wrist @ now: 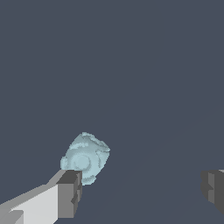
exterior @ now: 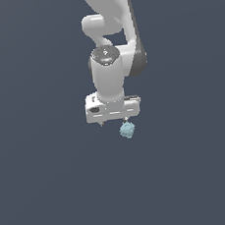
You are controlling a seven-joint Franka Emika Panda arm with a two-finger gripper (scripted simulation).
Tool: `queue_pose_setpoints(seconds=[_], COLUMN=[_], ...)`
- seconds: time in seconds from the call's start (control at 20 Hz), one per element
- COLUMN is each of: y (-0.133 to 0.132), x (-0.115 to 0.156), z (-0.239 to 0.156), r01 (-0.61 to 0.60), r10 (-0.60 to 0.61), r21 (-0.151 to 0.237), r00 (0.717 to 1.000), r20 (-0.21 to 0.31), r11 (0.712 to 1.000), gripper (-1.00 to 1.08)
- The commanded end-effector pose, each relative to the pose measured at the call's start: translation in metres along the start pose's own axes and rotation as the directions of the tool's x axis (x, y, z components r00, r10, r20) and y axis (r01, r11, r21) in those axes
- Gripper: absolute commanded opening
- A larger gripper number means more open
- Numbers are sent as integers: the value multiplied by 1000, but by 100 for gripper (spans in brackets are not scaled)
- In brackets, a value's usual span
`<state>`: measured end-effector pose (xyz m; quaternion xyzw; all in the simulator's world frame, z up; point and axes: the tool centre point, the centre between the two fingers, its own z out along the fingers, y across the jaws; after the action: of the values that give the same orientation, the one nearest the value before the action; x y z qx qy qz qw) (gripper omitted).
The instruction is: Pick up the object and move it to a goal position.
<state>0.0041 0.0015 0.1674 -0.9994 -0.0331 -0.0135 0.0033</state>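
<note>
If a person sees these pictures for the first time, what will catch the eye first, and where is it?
First comes the white robot arm, hanging down the middle of the exterior view against a plain dark grey background. Next is the small pale-blue lumpy object just under the gripper, toward the exterior view's right. In the wrist view the fingers stand wide apart, the object beside one of them.

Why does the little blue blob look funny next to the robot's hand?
The blob isn't centred in the gripper. It sits right beside one fingertip, while the other fingertip is far away. The jaws stand wide open, so nothing grips it. Otherwise, nothing looks broken or spilled.
</note>
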Motion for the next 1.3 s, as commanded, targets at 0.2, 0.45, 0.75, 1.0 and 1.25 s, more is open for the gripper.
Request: queue_pose_setpoints(seconds=[0.2,0.45,0.75,1.0,1.25], y=[-5,-14,-28,-41,-52], x=[-2,-4,-10,-16,-23], z=[6,15,31,47,60], r01=[-41,-106,-219,-328,-423], r10=[41,106,219,328,423], r21=[1,1,-1,-5,-10], r00=[999,994,976,944,906], r20=[2,6,11,16,19], r11=[999,994,976,945,906], gripper=[100,100,100,100,100])
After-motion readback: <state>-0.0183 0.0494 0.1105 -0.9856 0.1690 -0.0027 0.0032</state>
